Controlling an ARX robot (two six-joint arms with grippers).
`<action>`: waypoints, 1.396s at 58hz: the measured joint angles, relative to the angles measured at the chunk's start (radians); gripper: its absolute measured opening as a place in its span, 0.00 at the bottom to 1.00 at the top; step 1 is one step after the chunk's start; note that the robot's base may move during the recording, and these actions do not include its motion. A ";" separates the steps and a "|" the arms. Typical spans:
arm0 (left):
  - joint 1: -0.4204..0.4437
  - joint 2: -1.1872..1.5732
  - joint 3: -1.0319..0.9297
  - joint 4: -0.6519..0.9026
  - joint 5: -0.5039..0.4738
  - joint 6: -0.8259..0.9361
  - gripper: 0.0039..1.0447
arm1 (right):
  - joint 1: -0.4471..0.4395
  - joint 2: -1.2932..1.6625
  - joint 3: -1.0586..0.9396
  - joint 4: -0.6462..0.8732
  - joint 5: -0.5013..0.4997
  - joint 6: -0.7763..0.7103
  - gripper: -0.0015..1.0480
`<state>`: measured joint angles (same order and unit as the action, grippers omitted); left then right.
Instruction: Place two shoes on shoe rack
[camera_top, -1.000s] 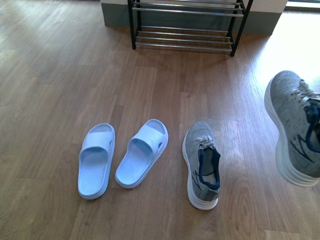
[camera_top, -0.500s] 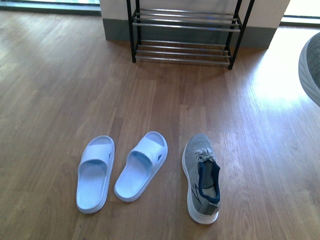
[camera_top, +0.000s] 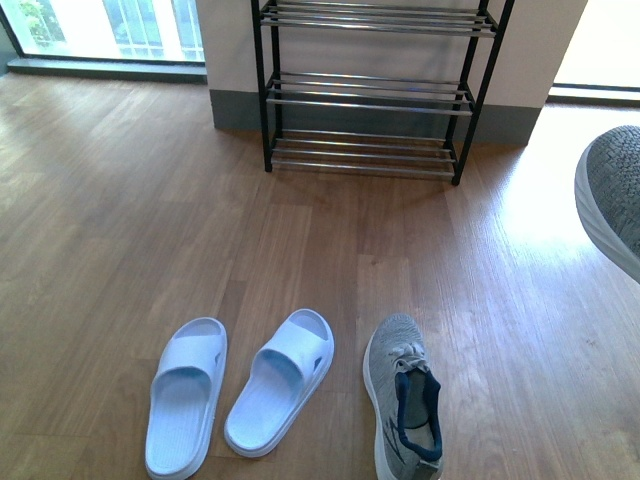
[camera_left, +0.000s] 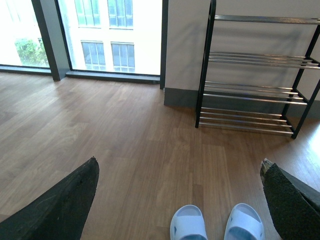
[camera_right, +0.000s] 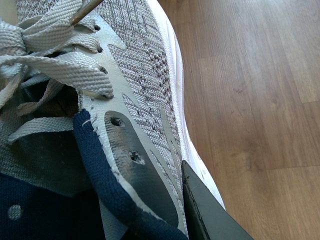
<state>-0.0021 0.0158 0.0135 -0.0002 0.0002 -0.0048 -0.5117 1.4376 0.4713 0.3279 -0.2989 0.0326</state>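
Clamping the grey sneaker (camera_right: 145, 75) by its side wall near the collar, the right gripper (camera_right: 192, 215) shows only one dark finger (camera_right: 210, 220) in its wrist view, pressed flat on the outer knit. The other finger is hidden, prob. inside the navy lining. Front view has that sneaker's toe (camera_top: 612, 195) up off the floor at 3 o'clock, so I judge the grip closed and carrying. The left gripper (camera_left: 178, 165) is spread wide w/ nothing btwn its fingers, looking out over bare floor. Further out in the front view, the second sneaker (camera_top: 405, 410) lies on the wooden floor (camera_top: 120, 200) at approx 6 o'clock, toe pointing to 12. The two pale blue sandals (camera_top: 185, 395) (camera_top: 282, 380) sit side by side at 7 o'clock, just beside it but not touching. The shoe rack (camera_top: 365, 100) stands against the wall at 12 o'clock, well apart from all the shoes, and its chrome bars look bare as far as they show. Step in hand: transport of shoe no. 1, lifted but not yet at the rack. Next move calls for swinging the right arm fwd toward 12 o'clock, levelling the sole over a shelf, lowering it across at least two bars so it can't tip through, then opening the fingers.
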 joint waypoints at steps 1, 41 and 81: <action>0.000 0.000 0.000 0.000 0.000 0.000 0.91 | 0.000 0.000 0.000 0.000 0.000 0.000 0.01; 0.000 0.000 0.000 0.000 0.000 0.000 0.91 | 0.001 -0.001 -0.002 -0.001 -0.001 -0.001 0.01; -0.068 0.056 0.026 -0.077 -0.210 -0.079 0.91 | -0.003 -0.002 -0.003 -0.002 0.000 -0.001 0.01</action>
<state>-0.0704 0.0719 0.0399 -0.0769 -0.2096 -0.0834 -0.5148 1.4361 0.4679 0.3256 -0.2985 0.0319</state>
